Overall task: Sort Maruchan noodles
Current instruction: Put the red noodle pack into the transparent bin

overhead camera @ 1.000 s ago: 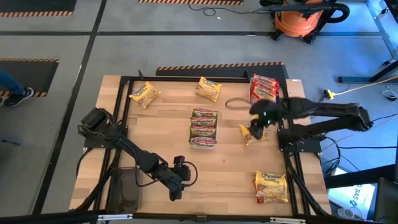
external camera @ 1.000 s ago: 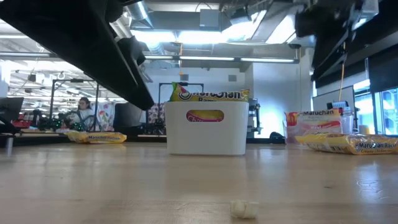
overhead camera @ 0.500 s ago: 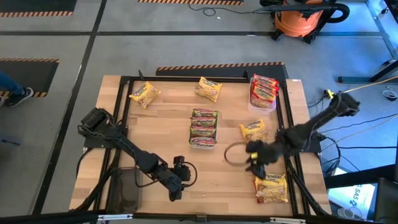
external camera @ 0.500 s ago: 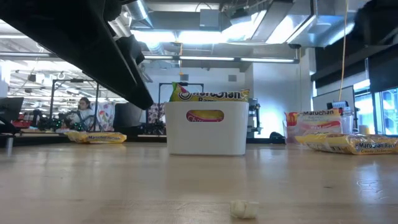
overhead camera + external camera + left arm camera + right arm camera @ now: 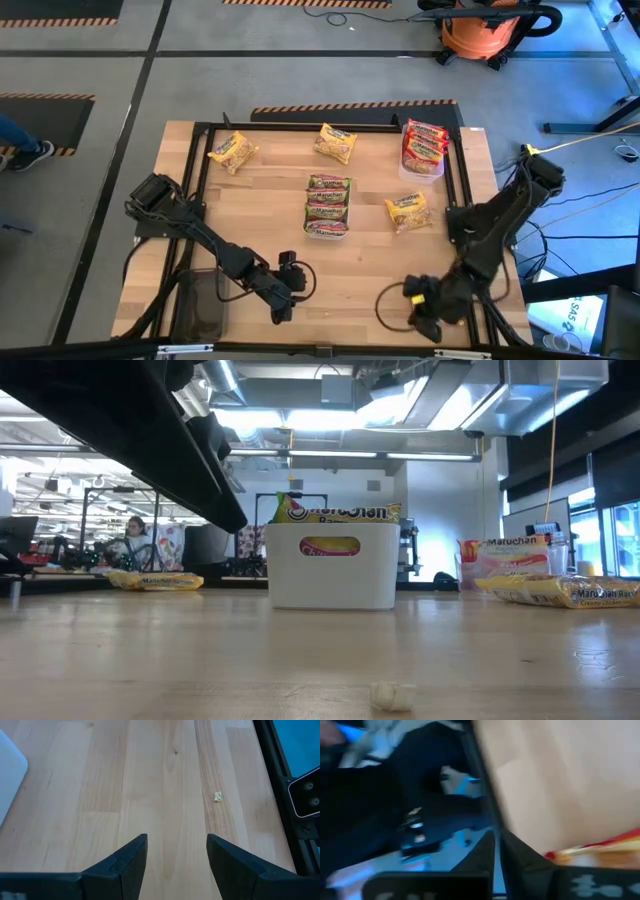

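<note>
High view: three yellow noodle packets clearly visible, at far-left (image 5: 232, 151), far-middle (image 5: 335, 142), mid-right (image 5: 408, 211), all tilted. Four green packets (image 5: 327, 205) stacked in the center tray, long axes left-right. Red packets (image 5: 423, 147) in the far-right tray. Right end effector (image 5: 425, 310) at the near-right tabletop (image 5: 370, 250) edge, over a packet; grip unclear. Left end effector (image 5: 283, 300) near-center.

Low view: white bin (image 5: 331, 565) holding a packet.

Left wrist view: fingers (image 5: 128, 861) spread apart, empty.
</note>
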You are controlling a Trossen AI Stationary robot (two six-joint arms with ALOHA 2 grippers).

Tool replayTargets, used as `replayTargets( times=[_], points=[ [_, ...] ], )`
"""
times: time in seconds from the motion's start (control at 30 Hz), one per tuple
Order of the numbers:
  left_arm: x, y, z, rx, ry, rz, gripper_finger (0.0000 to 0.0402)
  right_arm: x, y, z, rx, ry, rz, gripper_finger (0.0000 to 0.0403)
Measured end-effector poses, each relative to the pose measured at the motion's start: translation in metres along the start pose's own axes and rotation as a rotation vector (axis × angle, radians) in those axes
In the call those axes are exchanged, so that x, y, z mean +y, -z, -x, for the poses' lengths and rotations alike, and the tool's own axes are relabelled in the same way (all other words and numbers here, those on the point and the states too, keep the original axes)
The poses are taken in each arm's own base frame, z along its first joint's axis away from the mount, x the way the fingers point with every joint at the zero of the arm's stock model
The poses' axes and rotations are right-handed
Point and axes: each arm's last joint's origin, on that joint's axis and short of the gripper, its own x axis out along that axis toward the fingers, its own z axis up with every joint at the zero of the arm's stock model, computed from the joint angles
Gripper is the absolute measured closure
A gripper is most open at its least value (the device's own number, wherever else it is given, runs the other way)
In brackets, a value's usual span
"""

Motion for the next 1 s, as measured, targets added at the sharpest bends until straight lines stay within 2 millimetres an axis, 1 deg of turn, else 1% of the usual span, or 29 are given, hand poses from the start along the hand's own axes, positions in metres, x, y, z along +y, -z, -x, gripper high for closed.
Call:
replayTargets(
  times=[0.07, 0.13, 0.2, 0.33, 0.47, 0.53, 0.67, 0.83, 1.0],
  points=[
    [0.000, 0.000, 0.000, 0.000, 0.000, 0.000, 0.0202, 0.012, 0.008, 0.001, -0.001, -0.026, -0.015, 0.0388],
    [0.000, 0.000, 0.000, 0.000, 0.000, 0.000, 0.0202, 0.016, 0.019, -0.001, 0.018, -0.016, -0.043, 0.0381],
    [0.000, 0.000, 0.000, 0.000, 0.000, 0.000, 0.0202, 0.020, 0.030, -0.006, 0.045, -0.010, -0.082, 0.0383],
    [0.000, 0.000, 0.000, -0.001, -0.002, -0.001, 0.0202, 0.016, 0.050, -0.022, 0.094, 0.052, -0.103, 0.0400],
    [0.001, 0.000, 0.000, -0.014, -0.026, -0.006, 0.0202, 0.007, 0.061, -0.038, 0.117, 0.143, -0.075, 0.0397],
    [0.001, -0.001, 0.000, -0.024, -0.042, -0.008, 0.0202, 0.000, 0.063, -0.042, 0.130, 0.208, -0.069, 0.0398],
    [0.002, -0.001, 0.000, -0.026, -0.048, -0.009, 0.0202, -0.011, 0.062, -0.040, 0.109, 0.325, -0.036, 0.0401],
    [0.003, -0.002, 0.000, -0.038, -0.071, -0.017, 0.0202, -0.029, 0.060, -0.031, 0.040, 0.535, 0.022, 0.0402],
    [0.004, -0.002, 0.000, -0.050, -0.092, -0.017, 0.0202, -0.046, 0.050, -0.020, -0.077, 0.748, 0.065, 0.0402]
  ],
)
